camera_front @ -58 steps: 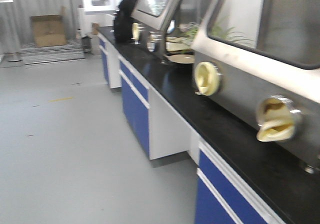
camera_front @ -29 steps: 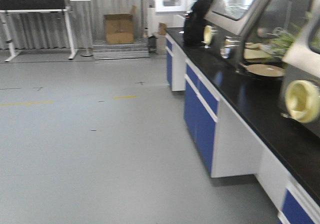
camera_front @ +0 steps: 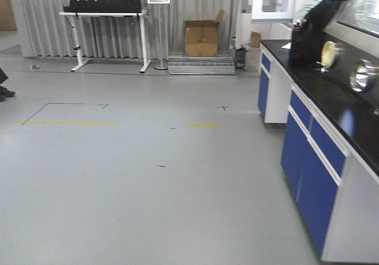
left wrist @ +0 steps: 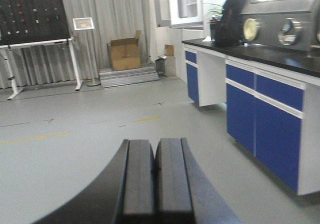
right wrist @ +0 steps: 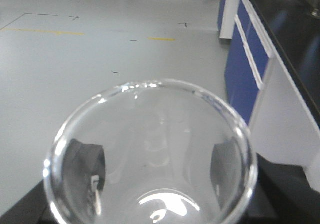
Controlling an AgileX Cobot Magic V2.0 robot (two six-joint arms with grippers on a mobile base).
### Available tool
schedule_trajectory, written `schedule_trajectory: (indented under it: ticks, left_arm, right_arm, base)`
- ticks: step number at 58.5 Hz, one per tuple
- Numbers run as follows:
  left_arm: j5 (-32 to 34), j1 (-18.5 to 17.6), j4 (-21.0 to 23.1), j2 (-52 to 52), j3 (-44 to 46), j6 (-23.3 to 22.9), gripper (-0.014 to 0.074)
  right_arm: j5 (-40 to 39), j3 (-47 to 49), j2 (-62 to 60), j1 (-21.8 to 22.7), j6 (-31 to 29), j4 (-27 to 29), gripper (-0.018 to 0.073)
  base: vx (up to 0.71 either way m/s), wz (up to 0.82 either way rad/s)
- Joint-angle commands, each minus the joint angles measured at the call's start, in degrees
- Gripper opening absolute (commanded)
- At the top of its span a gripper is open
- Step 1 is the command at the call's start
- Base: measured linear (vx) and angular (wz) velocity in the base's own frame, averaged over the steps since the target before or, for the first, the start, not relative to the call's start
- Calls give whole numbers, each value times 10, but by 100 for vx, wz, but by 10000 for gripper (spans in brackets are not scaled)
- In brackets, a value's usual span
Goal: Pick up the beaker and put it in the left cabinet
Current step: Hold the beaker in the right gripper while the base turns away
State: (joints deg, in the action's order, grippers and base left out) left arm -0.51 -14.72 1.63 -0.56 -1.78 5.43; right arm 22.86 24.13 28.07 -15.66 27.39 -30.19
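The beaker (right wrist: 150,134), clear glass with a flared rim, fills the lower part of the right wrist view, seen from above its mouth. My right gripper (right wrist: 155,170) is shut on the beaker, and its dark fingers (right wrist: 87,166) show through the glass on both sides. In the left wrist view my left gripper (left wrist: 155,171) is shut with its two dark pads pressed together and nothing between them, held above the grey floor. The left cabinet is out of view. Neither gripper shows in the front view.
A lab bench (camera_front: 331,141) with a black top and blue doors runs along the right, also in the left wrist view (left wrist: 265,94). A black bag (camera_front: 314,31) and glove-box ports (camera_front: 327,54) sit on it. A cardboard box (camera_front: 201,38) and a board on a stand (camera_front: 103,5) are at the back by the curtain.
The front view has swung to the left: the glove boxes slid out at the right, and the wide floor, curtain wall and board on its stand came into view.
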Motion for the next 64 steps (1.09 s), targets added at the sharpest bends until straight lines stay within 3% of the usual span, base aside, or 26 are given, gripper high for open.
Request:
schedule_trajectory:
  ticks: [1, 64]
  left_arm:
    - [48, -2, 5, -11, -9, -2, 1]
    - [48, -2, 5, -11, -9, -2, 1]
  right_arm:
    - [-41, 17, 0, 1, -1, -15, -6]
    - [-41, 17, 2, 1, -1, -15, -6]
  base:
    - [51, 27]
    - [59, 2]
